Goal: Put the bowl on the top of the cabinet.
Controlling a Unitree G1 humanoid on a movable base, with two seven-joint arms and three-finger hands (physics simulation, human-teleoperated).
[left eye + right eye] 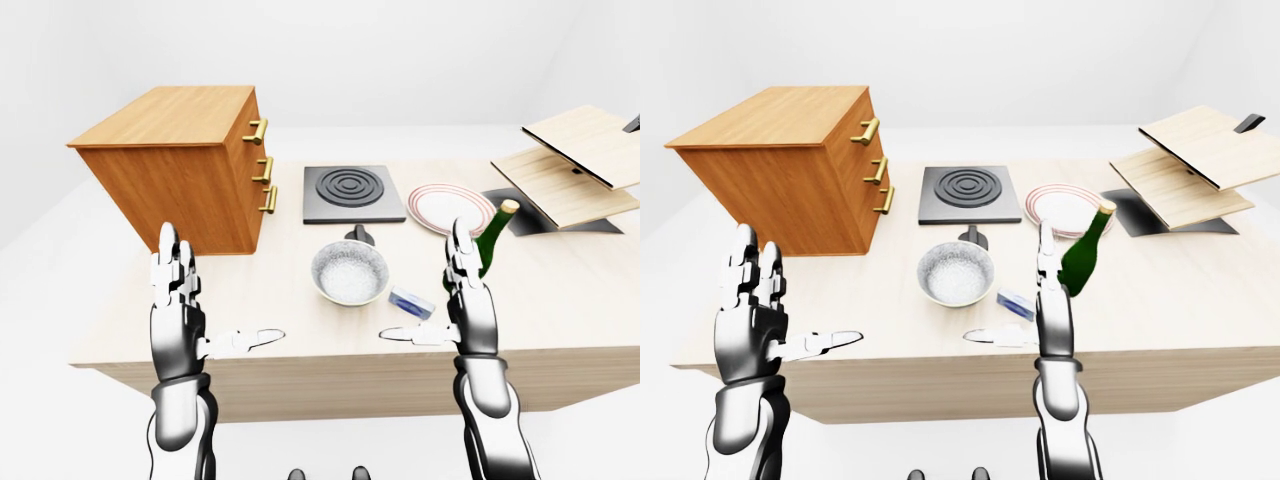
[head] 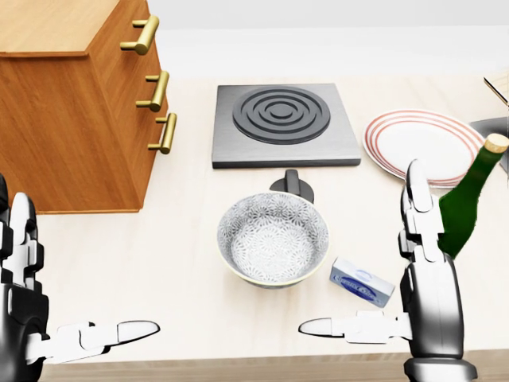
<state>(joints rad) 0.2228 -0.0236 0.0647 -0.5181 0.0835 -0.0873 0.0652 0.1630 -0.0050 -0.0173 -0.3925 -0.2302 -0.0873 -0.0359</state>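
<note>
Sitting at centre of the head view, the bowl [image 2: 273,239] lies between spread, empty left hand [image 2: 24,306] and right hand [image 2: 425,298]; cabinet [image 2: 67,103] fills upper left.

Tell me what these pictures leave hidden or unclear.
- Green bottle: in the head view, its lower part sits behind the right robot hand.
- Small blue box: its print is too small to read.
- Cabinet: cut off by the head view's top edge; drawers shut, contents unseen.
</note>
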